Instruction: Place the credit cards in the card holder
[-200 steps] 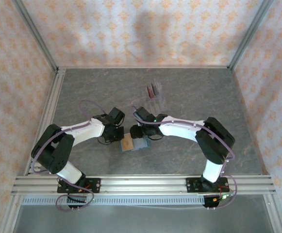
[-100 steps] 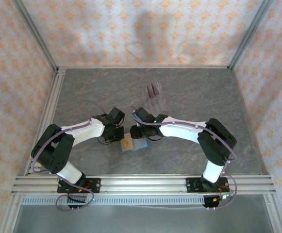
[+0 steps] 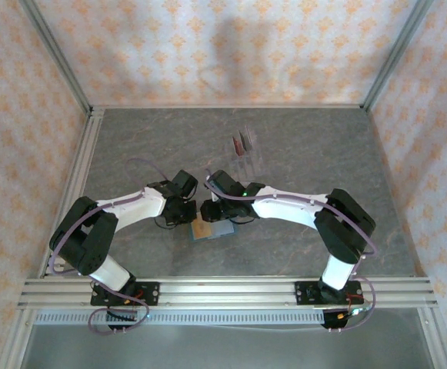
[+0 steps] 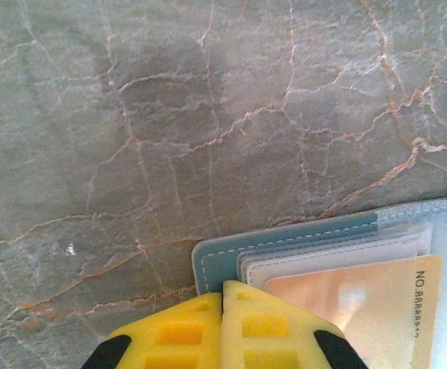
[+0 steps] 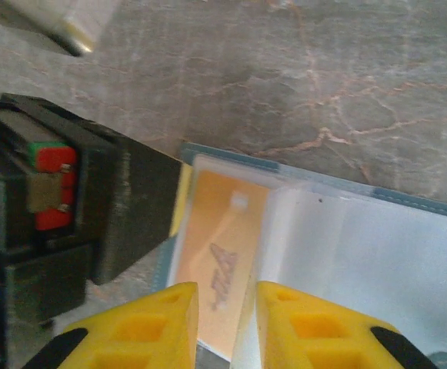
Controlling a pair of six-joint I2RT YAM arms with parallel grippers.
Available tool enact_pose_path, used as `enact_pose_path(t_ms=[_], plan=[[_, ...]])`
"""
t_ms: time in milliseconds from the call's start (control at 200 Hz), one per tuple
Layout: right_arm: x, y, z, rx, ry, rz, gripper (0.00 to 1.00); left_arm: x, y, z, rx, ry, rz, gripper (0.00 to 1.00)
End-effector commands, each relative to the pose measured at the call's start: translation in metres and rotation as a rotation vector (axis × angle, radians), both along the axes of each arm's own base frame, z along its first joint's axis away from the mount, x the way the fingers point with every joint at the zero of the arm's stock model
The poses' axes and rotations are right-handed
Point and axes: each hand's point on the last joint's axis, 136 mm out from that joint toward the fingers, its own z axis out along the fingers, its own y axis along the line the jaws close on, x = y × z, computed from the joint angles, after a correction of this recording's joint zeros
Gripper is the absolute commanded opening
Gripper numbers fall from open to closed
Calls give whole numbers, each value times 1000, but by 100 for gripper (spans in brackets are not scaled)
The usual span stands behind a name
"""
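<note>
While the closed left gripper (image 4: pixel 223 296) pins the card holder (image 4: pixel 215 261), the slightly parted right gripper (image 5: pixel 227 307) straddles the orange card (image 5: pixel 219 231).

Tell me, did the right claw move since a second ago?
Yes. The right gripper slid a little to the left over the card holder, which stayed put.

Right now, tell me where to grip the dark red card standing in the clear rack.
Take the dark red card by its free top edge, coming straight down from above and pinching its two flat faces. It stands on edge in the clear rack, so probably only its upper part is exposed, while the slot holds its bottom.
</note>
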Motion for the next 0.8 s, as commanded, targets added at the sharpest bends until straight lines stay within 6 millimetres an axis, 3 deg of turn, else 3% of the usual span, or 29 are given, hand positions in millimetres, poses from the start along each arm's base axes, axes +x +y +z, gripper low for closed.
enact_pose_path(t_ms=[0, 375, 796], plan=[[-3, 15, 7, 79, 20, 9, 26, -1, -12, -22, -47, 27, -25, 0], [-7, 29, -12, 114, 82, 16, 36, -1, -8, -20, -97, 35, 10, 0], [-8, 44, -25, 146, 121, 14, 42, 0, 12, -1, -136, -18, 86, 0]])
